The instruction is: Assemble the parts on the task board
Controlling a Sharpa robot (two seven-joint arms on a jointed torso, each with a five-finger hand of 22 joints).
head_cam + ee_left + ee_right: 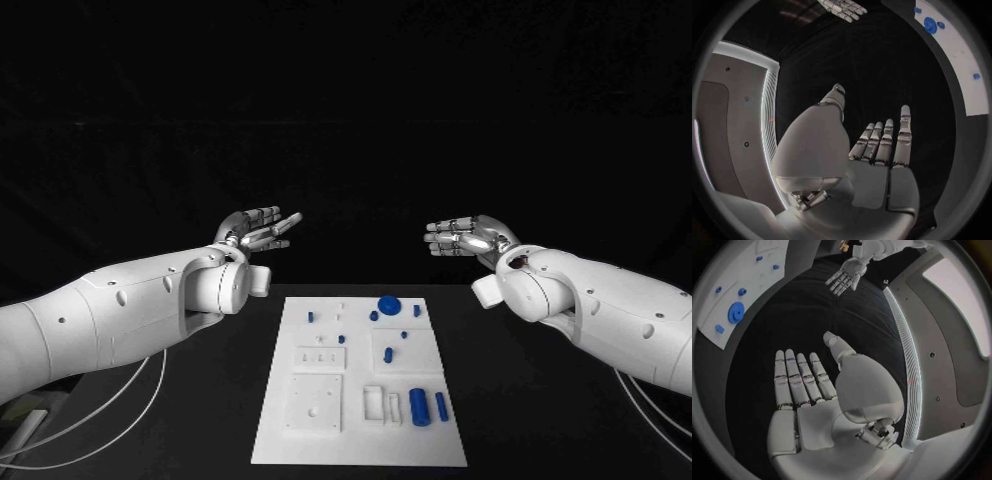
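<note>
The task board point(361, 400) is seen lying flat in the middle of the black table point(548, 400), its long side running away from the robot. Blue parts are observed on it: a round disc point(388, 303) near the far edge with smaller pieces beside it, and two upright-lying cylinders point(420, 406) near the right front corner — all resting on the board, untouched by either hand. The left hand point(257, 232) is held above the table beyond the board's far left corner, well apart from it; its fingers point(904, 135) are extended and slightly spread, and nothing is held. The right hand point(464, 240) is held beyond the far right corner, likewise clear of the board — fingers point(795, 380) straight, side by side, palm bare, nothing grasped. The two hands face each other across the gap.
</note>
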